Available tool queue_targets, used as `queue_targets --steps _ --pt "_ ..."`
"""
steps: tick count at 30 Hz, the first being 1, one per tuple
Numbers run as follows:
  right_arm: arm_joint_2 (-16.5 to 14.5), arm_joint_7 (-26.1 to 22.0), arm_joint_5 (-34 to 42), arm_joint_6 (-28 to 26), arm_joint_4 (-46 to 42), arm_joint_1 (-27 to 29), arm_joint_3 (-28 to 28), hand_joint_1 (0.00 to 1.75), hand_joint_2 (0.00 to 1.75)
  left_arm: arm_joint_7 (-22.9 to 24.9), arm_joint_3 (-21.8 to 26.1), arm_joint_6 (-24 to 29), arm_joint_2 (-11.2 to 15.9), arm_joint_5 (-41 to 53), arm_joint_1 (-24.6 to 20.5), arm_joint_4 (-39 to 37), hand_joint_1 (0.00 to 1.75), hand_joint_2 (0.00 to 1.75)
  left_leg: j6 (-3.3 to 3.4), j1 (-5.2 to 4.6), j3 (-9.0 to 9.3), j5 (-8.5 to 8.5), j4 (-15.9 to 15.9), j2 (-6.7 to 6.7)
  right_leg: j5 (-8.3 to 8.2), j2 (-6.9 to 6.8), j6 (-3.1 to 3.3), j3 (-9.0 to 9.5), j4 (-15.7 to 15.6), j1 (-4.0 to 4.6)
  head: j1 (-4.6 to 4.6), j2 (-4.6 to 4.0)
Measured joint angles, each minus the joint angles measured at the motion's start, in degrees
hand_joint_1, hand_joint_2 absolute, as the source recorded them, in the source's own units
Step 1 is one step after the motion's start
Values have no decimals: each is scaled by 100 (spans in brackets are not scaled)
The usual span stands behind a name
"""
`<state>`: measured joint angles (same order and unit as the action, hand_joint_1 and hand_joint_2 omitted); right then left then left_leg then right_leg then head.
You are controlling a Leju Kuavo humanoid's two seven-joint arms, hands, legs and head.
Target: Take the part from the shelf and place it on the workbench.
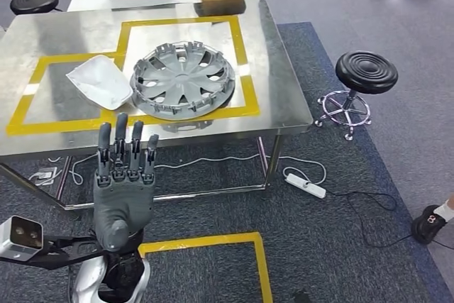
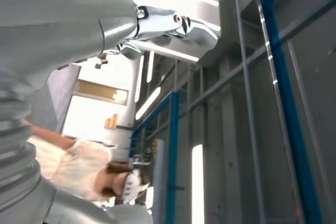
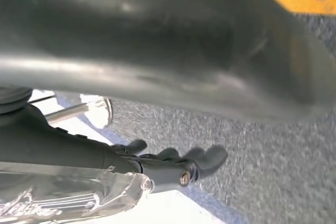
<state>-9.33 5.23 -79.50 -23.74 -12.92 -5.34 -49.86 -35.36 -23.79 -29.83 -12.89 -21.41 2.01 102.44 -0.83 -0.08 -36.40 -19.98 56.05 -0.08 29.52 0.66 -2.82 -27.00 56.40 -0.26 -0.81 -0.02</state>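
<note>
The grey round plastic wheel cover (image 1: 182,80) lies on the steel tabletop (image 1: 278,83), the left robot hand (image 1: 124,175) near it released, fingers straight; the blurred right robot hand (image 3: 174,163) seems empty, though I cannot tell.

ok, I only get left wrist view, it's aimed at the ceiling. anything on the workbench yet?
Observer: Yes. In the head view a grey hubcap lies flat on the steel table, inside the yellow tape outline.
Operator: anything next to it?
Observer: A white part lies on the table close by the hubcap's left edge.
Operator: and where's the left robot hand relative to the table?
Observer: The left robot hand is raised in front of the table's near edge, fingers straight and apart, holding nothing.
</note>
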Motion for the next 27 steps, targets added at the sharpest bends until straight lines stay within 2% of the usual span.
queue_targets --steps 1,2,3,5,6,7,8,9,10,11,12,13,14,16,17,18,19,21,22,23,24,25,26,27 --pt "0 0 0 -2 0 5 -1 0 0 1 0 -1 -2 -1 0 -2 0 175 -32 9 -22 -4 9 0 -42 -10 54 -53 4 2 -4 -1" --pt "1 0 1 -2 0 5 -1 0 0 2 2 -1 -2 -3 2 -3 0 175 -66 15 -63 -106 71 -1 -98 -19 113 -100 8 -1 6 0" --pt "1 0 1 -2 0 4 -2 0 0 2 4 -1 -1 -7 2 -4 0 175 -95 19 -134 -322 243 -1 -168 -30 166 -163 3 -7 21 0" --pt "2 -1 -1 -3 0 1 -2 0 0 2 6 -1 0 -13 2 -7 0 175 -142 24 -327 -931 900 -2 -316 -40 219 -320 6 -7 50 1" --pt "2 -1 -1 -3 0 3 -2 0 0 2 6 -1 2 -14 2 -9 0 175 -156 25 -406 -1144 1273 -1 -387 -44 225 -412 11 -3 56 1" --pt "2 -1 -1 -3 0 6 -3 0 0 2 7 -1 5 -14 3 -14 0 175 -161 25 -429 -1210 1540 -1 -453 -48 225 -504 16 1 55 1" --pt "2 -1 -1 -3 0 7 -3 0 0 3 9 0 8 -13 3 -20 0 175 -157 25 -371 -1141 1640 -1 -517 -51 218 -595 21 5 55 1" --pt "2 -1 -1 -3 0 7 -4 0 0 5 11 1 9 -8 2 -24 0 175 -144 24 -219 -992 1548 -1 -579 -52 207 -681 26 8 55 1" --pt "2 -1 -2 -2 0 5 -4 0 0 7 13 2 9 2 0 -27 0 175 -125 23 25 -844 1285 -1 -641 -50 193 -755 30 10 55 1" --pt "2 -1 -2 -3 0 5 -4 0 0 9 12 3 6 13 -3 -28 0 175 -102 20 350 -767 905 -2 -695 -45 175 -814 36 17 56 1" --pt "2 -1 -4 -3 0 4 -4 0 0 10 10 3 1 26 -11 -29 0 175 -75 14 665 -776 489 -3 -744 -41 155 -859 47 26 55 1" --pt "2 -1 -7 -3 0 2 -4 0 0 11 8 4 -3 33 -20 -30 0 175 -46 8 887 -834 160 -5 -797 -37 131 -897 57 34 52 0" --pt "2 -1 -10 -4 0 1 -4 0 0 12 7 4 -6 37 -24 -30 0 175 -10 -5 1004 -888 -45 -7 -853 -37 100 -930 58 36 51 1" --pt "2 -1 -14 -4 0 10 -4 0 0 13 8 4 -6 39 -23 -32 0 175 77 -17 951 -868 -142 -2 -940 -36 31 -989 54 19 51 1" --pt "2 -1 -14 -4 0 26 -4 0 0 13 9 4 -6 39 -19 -35 0 175 123 -16 902 -815 -140 3 -875 -38 -2 -1029 94 9 45 1" --pt "2 -1 -13 -4 0 43 -4 0 0 13 9 5 -7 41 -18 -39 0 175 163 -8 850 -756 -145 9 -704 -38 -30 -1088 230 3 36 1" --pt "2 -3 -17 -4 0 54 -5 0 0 13 9 7 -7 43 -19 -43 0 175 193 0 788 -693 -149 14 -435 -39 -53 -1176 493 -3 24 0" --pt "2 -13 -33 -2 0 56 -6 0 0 13 9 13 -7 46 -15 -48 0 175 220 -5 636 -565 -143 15 103 -41 -87 -1367 1247 -6 8 -1" --pt "2 -22 -47 1 0 52 -6 0 0 13 10 17 -7 47 -11 -52 0 175 220 -8 546 -497 -136 16 212 -41 -98 -1410 1569 -7 8 -1" --pt "2 -30 -60 4 0 51 -6 0 0 10 11 20 -7 47 -7 -56 0 175 215 -11 454 -431 -126 16 173 -40 -101 -1373 1725 -7 8 0" --pt "2 -37 -73 9 0 51 -6 0 0 7 14 24 -7 46 -3 -59 0 175 207 -11 360 -371 -110 16 31 -41 -101 -1242 1690 -7 7 1" --pt "2 -46 -82 13 0 49 -6 0 0 4 17 29 -7 46 0 -61 0 131 193 -9 271 -314 -90 13 -141 -41 -97 -1012 1462 -9 8 1" --pt "3 -54 -89 16 0 41 -6 0 0 1 21 35 -8 45 1 -61 0 87 171 -9 195 -267 -64 9 -214 -41 -93 -714 1079 -11 6 1" --pt "3 -65 -95 17 -1 27 -6 0 0 0 24 45 -9 45 1 -61 0 44 146 -15 136 -229 -36 5 -191 -35 -82 -401 639 -8 8 1"
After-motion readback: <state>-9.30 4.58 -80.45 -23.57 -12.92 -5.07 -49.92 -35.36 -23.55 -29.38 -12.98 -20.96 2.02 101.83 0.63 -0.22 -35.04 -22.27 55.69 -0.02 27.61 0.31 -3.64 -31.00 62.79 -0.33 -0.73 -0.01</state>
